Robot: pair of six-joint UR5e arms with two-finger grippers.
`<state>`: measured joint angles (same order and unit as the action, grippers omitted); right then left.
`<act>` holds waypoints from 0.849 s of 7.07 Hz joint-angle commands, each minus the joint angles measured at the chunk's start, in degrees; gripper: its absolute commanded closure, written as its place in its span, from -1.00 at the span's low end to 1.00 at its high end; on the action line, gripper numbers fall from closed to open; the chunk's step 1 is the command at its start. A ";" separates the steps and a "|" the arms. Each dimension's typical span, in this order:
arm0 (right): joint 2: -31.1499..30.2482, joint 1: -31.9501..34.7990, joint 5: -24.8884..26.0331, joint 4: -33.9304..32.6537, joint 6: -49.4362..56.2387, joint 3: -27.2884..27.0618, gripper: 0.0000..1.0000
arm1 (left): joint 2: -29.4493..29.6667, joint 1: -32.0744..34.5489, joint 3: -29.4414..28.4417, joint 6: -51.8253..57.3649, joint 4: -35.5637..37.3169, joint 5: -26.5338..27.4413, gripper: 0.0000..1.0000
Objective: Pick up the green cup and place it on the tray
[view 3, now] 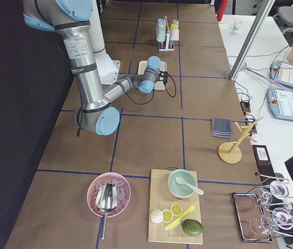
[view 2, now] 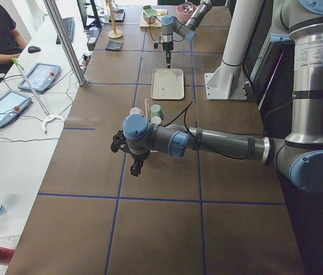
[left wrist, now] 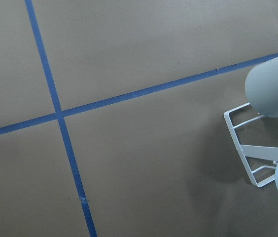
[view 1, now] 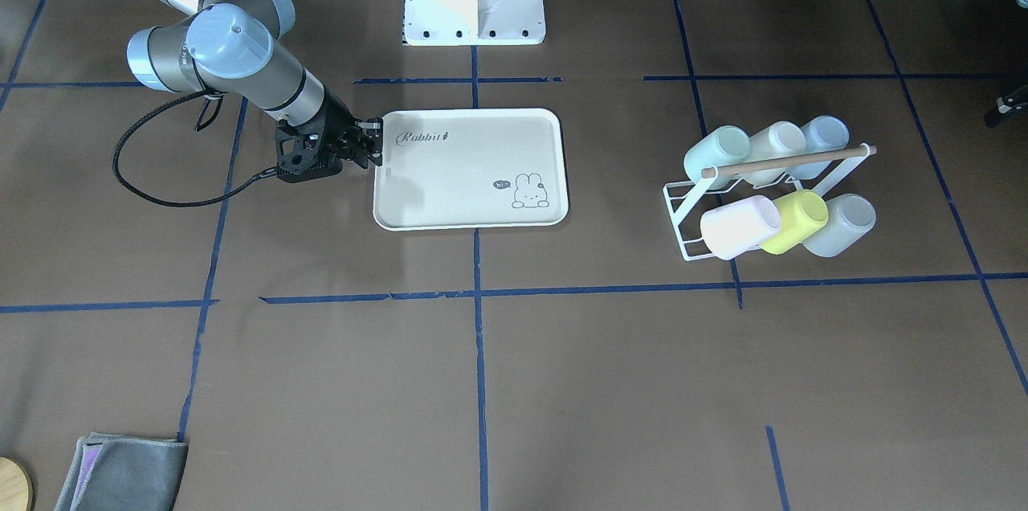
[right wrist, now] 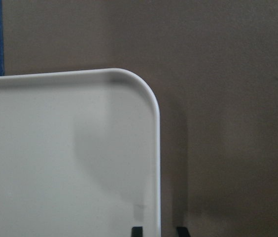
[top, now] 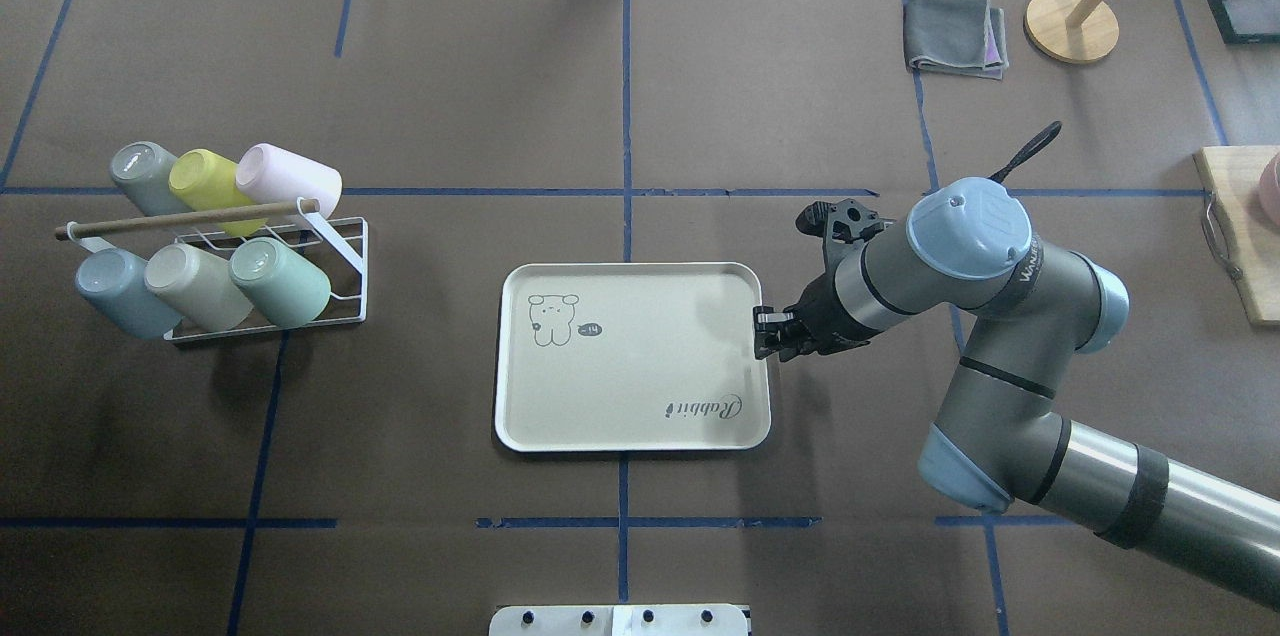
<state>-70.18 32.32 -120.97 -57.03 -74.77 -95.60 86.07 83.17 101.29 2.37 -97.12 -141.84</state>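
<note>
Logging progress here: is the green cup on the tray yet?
No, the green cup sits on the white rack, well apart from the tray, which holds no cup.

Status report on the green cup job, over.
Right claw barely open, straddling tray rim. Left claw near rack, state unclear. Green cup racked, untouched, other cups crowding it.

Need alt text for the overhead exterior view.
The right arm's pincer sits at the right rim of the empty cream Rabbit tray, mid-table. At far left a white wire rack holds six cups lying tilted, the green cup nearest the tray.
</note>
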 commanded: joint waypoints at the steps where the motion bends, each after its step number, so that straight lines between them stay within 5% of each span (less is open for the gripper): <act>1: -0.39 2.73 -0.31 0.07 -0.20 -0.81 -1.00 | 0.32 -0.81 0.74 -0.34 -7.86 0.16 -1.00; 4: -6.25 7.55 -2.85 -0.01 -0.11 -7.03 -1.00 | 5.04 -4.23 4.95 -0.87 -11.60 0.51 -0.99; 6: -8.64 11.96 -4.62 0.07 0.67 -7.76 -1.00 | 8.92 -10.53 13.17 -1.05 -11.25 8.38 -1.00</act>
<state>-77.12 41.82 -124.50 -57.02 -74.60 -102.69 92.94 76.80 109.25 1.41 -108.39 -137.86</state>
